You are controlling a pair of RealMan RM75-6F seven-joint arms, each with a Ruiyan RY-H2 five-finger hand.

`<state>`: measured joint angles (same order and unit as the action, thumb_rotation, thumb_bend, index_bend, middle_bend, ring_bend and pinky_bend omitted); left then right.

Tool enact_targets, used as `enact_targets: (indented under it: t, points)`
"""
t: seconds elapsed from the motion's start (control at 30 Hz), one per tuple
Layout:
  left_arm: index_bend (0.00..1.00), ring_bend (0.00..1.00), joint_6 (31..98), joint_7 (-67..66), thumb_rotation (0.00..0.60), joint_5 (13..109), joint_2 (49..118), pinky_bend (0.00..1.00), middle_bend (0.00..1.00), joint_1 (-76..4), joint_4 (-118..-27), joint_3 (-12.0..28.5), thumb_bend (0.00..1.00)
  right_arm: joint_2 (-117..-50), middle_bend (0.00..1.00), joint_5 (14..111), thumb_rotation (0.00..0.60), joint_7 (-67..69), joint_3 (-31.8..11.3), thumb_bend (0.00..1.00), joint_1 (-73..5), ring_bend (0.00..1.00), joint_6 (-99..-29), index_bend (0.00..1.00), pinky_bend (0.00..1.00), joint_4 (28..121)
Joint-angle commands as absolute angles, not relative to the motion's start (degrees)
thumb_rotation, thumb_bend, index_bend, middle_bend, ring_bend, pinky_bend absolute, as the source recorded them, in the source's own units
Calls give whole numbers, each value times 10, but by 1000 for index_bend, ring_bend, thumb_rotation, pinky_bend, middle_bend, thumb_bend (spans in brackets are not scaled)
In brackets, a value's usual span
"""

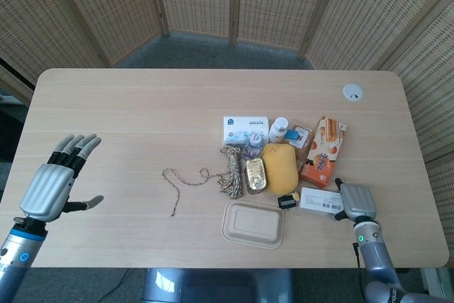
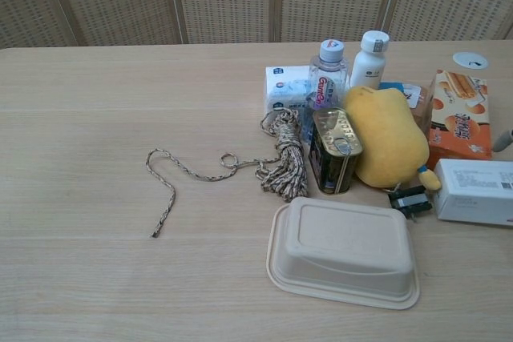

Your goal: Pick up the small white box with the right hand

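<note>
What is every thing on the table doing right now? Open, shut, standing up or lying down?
small white box: lying flat, right hand grips it.
left hand: open, holds nothing.
takeout container: upside down.
water bottle: upright, capped.
white bottle: upright, capped.
tin can: upright, sealed.
rope: partly unwound.

Cut off by the right edge in chest view: white box (image 2: 481, 191), right hand (image 2: 502, 140) but for one fingertip. Beyond the hand, snack packet (image 2: 410, 95) half hidden behind yellow toy (image 2: 389, 138). Box print too small to read.
</note>
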<state>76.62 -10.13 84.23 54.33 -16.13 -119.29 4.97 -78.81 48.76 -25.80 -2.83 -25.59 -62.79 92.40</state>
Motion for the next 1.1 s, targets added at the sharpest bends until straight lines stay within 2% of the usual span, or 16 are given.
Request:
enact_targets:
  t: [0.03,0.27,0.7,1.1]
  points:
    - [0,0,767,-101,600,842,543,0,0,-160,-1193,49,154,-768,500,506,600,-248,-40,144,-256,711,-639,217,509,945]
    - [0,0,771,-100,600,843,542,0,0,-156,-1194,46,153,-711,554,539,600,-205,-75,146,-257,762,-652,261,536,999]
    - [0,0,790,-104,600,855,531,0,0,-138,-1206,36,152,-609,563,558,600,-87,-163,145,-269,781,-640,269,546,1060]
    - [0,0,808,-108,600,874,530,0,0,-121,-1216,25,152,-556,575,566,600,-58,-200,145,-282,797,-642,287,546,1088]
